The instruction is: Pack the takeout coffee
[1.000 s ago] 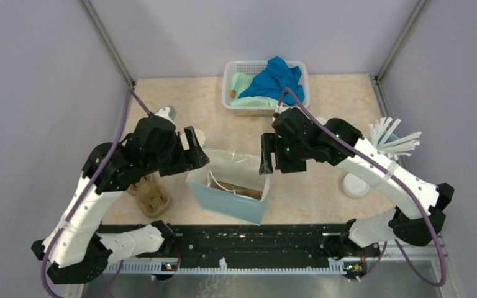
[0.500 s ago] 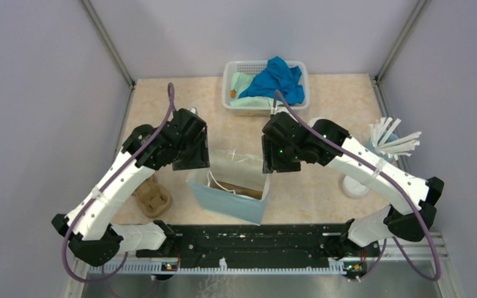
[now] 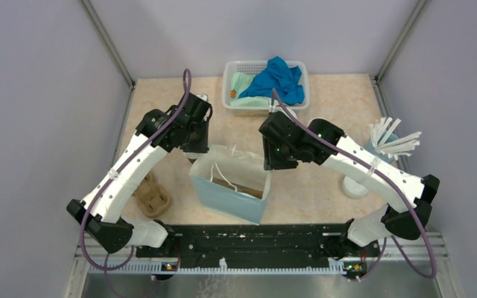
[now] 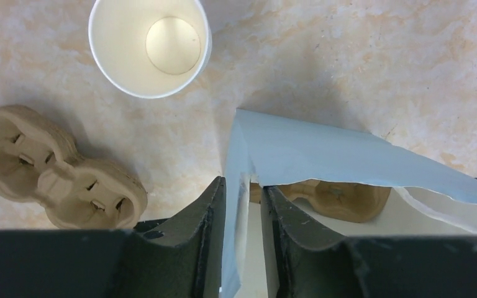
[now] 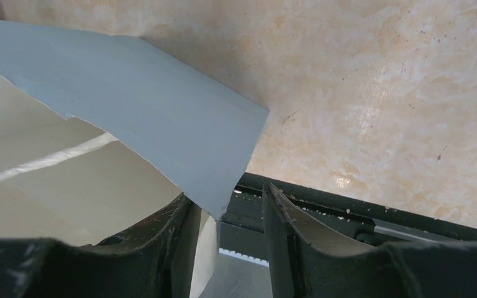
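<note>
Currently the step in hand looks like spreading the mouth of the bag (image 3: 225, 195) so the coffee can go in; that is my reading, not something seen.

Left to right:
- pulp tray (image 3: 152, 195): lies on the desk (image 3: 341, 99) left of the bag, apart from it
- stack of paper cups (image 4: 149, 46): stands upright on the desk beyond the bag's left corner, clear of it; no lid, nothing inside; the left arm hides it from the top camera
- left hand (image 4: 243, 185): fingers nearly together astride the bag's wall at its left corner; paper lies against one finger; I cannot tell whether it is truly clamped
- second tray (image 4: 338, 200): lies inside the bag
- right hand (image 5: 227, 195): fingers a little spread, the bag's right corner hanging between them; a gap shows beside the paper, so not pinched
- white round piece (image 3: 355, 185): on the desk well right of the bag; lid or lidded cup, too small to tell

To do the step well, close each hand on a single wall only; draw the corners apart evenly and level, not upward, or the bag may tip or tear; keep the left arm off the cups.
</note>
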Controlling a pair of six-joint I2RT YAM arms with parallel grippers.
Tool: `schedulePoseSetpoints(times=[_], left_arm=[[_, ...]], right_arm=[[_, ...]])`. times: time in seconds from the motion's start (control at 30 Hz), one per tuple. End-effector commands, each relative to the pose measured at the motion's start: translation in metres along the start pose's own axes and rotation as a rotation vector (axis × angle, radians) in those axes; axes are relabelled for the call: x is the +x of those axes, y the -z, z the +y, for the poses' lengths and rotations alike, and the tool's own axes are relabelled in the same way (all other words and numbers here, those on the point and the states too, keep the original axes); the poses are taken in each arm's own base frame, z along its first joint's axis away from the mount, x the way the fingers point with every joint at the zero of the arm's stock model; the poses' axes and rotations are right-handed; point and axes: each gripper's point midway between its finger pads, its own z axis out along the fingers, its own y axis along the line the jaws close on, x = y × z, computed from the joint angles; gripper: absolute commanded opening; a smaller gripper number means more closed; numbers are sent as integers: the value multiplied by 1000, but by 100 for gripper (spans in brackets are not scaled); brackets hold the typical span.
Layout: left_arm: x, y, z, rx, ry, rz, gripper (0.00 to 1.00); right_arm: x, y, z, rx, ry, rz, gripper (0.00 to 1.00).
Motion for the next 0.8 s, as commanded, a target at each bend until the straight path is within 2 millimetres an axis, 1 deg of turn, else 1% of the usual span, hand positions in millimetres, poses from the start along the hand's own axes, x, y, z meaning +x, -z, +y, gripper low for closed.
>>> schedulePoseSetpoints(times=[0.0, 0.07, 0.17, 0.2, 0.27, 0.3, 0.43, 0.5, 0.57, 0.63, 0.7, 0.77], left_arm=[[-21, -3, -14, 65, -70, -66, 32], [-26, -5, -19, 84, -82, -82, 27], [-39, -8, -29, 115, -99, -112, 13], [-44, -8, -32, 128, -104, -125, 9], [-57, -6, -41, 156, -107, -160, 0], [-64, -5, -46, 173, -109, -183, 0], [-101, 9, -64, 241, -94, -318, 0], [-117, 15, -71, 271, -83, -387, 0], [-129, 18, -77, 297, -68, -455, 0], [-136, 16, -78, 315, -44, -520, 0], [-131, 8, -77, 338, -23, -582, 0], [-122, 0, -79, 397, -8, -656, 0]], right_arm=[[-20, 3, 8, -11, 1, -89, 40], [-24, 2, 7, -2, 3, -108, 36], [-34, 2, 1, 23, 9, -144, 28], [-39, 2, -1, 29, 6, -158, 23], [-54, 4, -9, 38, -5, -195, 17], [-63, 6, -12, 35, -5, -218, 14], [-104, 22, -20, 41, 20, -338, 8], [-123, 33, -18, 38, 72, -408, 3], [-136, 39, -14, 28, 136, -469, 1], [-143, 35, -13, 23, 192, -524, 0], [-139, 19, -16, 19, 257, -563, 0], [-137, 11, -18, -5, 299, -632, 0]])
